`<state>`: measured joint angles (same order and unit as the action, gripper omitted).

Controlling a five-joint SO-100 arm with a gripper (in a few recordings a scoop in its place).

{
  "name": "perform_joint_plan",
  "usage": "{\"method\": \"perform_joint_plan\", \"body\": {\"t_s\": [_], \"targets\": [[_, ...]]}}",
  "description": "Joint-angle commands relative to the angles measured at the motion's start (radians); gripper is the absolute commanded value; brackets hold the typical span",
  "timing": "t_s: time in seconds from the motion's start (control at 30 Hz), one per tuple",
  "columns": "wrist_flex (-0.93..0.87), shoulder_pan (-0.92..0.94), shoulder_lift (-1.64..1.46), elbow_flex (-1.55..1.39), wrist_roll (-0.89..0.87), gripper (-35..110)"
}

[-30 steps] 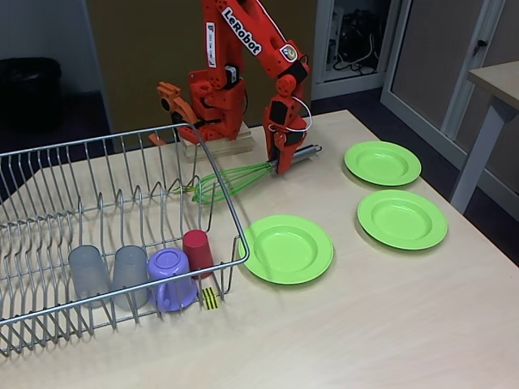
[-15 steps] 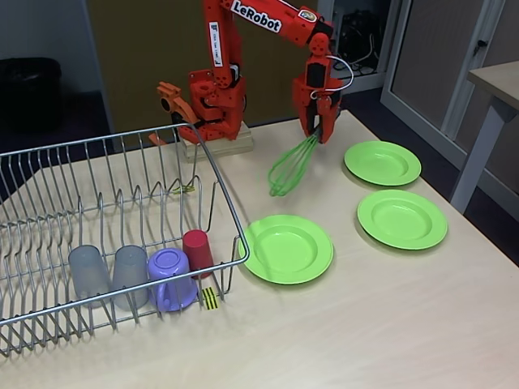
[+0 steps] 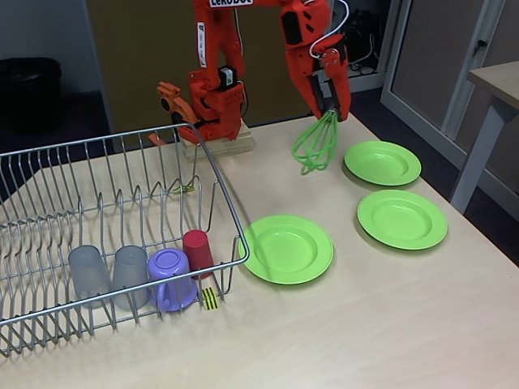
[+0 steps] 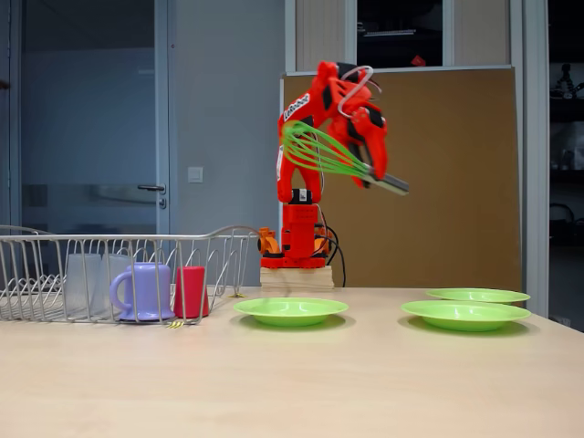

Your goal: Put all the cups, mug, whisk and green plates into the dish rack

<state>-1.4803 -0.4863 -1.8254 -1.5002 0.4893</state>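
Orange two-finger gripper (image 3: 331, 104) clamped on slim dark handle of green wire balloon whisk (image 3: 315, 144), raised well above pale wooden table (image 3: 340, 324).

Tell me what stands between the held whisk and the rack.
Nothing visible blocks the way. The gripper holds the whisk high in the air, well above the plates and above the rack rim, as the low fixed view shows. The cups and mug fill the rack's front row only; the rest looks free.
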Motion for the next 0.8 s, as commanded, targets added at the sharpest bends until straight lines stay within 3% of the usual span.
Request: {"method": "perform_joint_plan", "body": {"t_s": [0.0,0.47,0.77], "targets": [[0.002,0.179,-0.080,0.037,0.083,0],[0.069,0.896,-0.029,0.051,0.221,0],[0.170,1.085,0.311,0.218,0.370,0]]}}
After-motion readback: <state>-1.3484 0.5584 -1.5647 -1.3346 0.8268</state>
